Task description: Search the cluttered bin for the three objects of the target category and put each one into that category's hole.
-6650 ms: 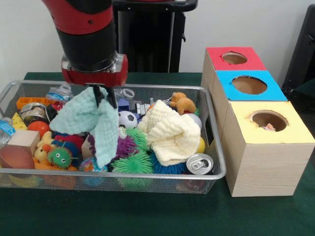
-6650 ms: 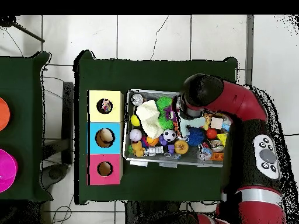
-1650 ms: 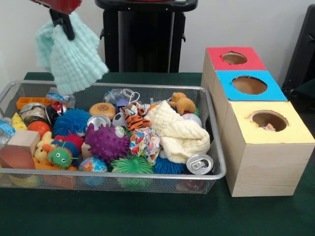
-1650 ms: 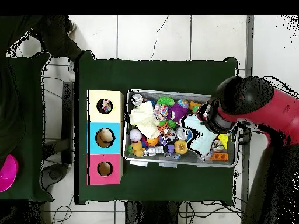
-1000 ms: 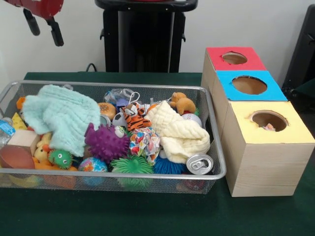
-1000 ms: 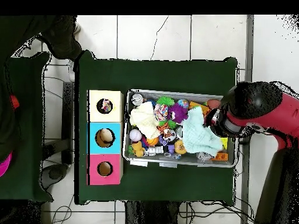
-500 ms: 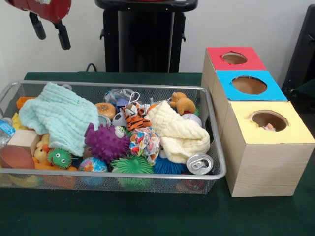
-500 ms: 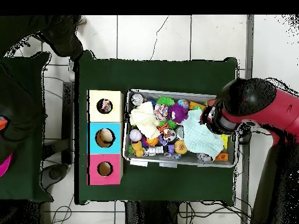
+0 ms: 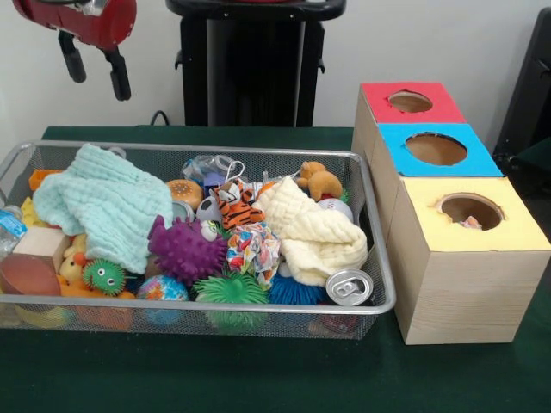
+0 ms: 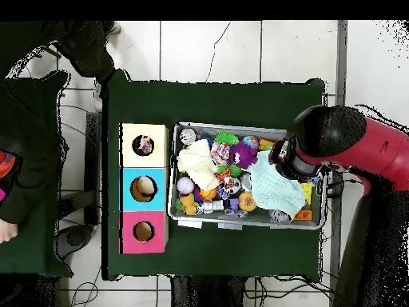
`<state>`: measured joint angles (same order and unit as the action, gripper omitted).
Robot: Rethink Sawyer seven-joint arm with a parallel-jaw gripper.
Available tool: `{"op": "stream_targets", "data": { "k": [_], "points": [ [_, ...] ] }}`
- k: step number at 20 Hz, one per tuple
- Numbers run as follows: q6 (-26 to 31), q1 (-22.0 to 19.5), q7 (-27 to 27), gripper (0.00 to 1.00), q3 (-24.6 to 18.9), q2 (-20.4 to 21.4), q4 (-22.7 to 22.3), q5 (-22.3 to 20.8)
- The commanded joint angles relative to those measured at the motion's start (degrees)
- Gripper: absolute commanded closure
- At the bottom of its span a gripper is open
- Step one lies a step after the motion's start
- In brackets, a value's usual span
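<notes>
Claw (image 9: 95,66) open and empty, upper left of frame, above the wire bin (image 9: 258,314). Mint cloth (image 9: 108,205) lies on the clutter at the bin's left end, cream cloth (image 9: 310,232) right of centre. 3 boxes at right: red (image 9: 411,103), blue (image 9: 439,150), yellow (image 9: 469,215) holes.

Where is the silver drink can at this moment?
In the front view, the silver drink can lies in the wire bin's near right corner, just below the cream cloth and close to the yellow-topped box.
</notes>
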<state>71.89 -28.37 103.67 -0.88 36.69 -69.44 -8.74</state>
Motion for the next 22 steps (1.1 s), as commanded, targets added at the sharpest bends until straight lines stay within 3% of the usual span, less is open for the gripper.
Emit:
{"op": "stream_targets", "data": {
  "k": [1, 22],
  "points": [
    [-6.45, 1.33, -0.25, 0.0, -5.44, -3.44, -6.13, 0.44],
    [-6.13, 6.3, 7.63, 0.0, -2.8, -6.31, -3.12, 4.57]
  ]
}}
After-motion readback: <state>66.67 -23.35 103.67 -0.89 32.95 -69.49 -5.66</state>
